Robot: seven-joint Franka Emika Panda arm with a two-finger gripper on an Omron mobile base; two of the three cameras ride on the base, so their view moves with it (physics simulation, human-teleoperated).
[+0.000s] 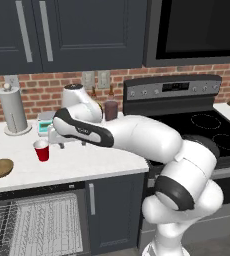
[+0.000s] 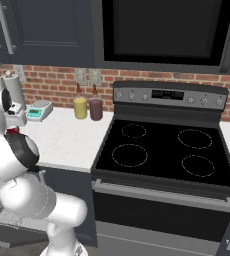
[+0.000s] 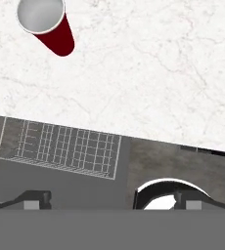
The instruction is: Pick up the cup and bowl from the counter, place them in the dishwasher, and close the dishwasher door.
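The cup stands upright on the white marble desk, toward its near left part, red with a white rim; in the hand view the cup sits at the top left, seen from above with its pale inside showing; the bowl lies further left on the same desk, near the front edge, well apart from the cup, brown outside and olive-tan within; below the desk's front edge the dishwasher stands open, its white wire rack in sight, and the hand view shows a stretch of wire rack just past the desk's edge; the pincer hangs over the desk just right of the cup, touching neither cup nor bowl, its fingers spread wide with nothing between them; the white arm reaches leftward across the desk from the lower right of the left base view; behind, against the brick wall, stand a paper towel roll at the far left, a small kitchen scale, a yellow jar and a maroon jar side by side; to the right of the desk sits the black-topped stove.
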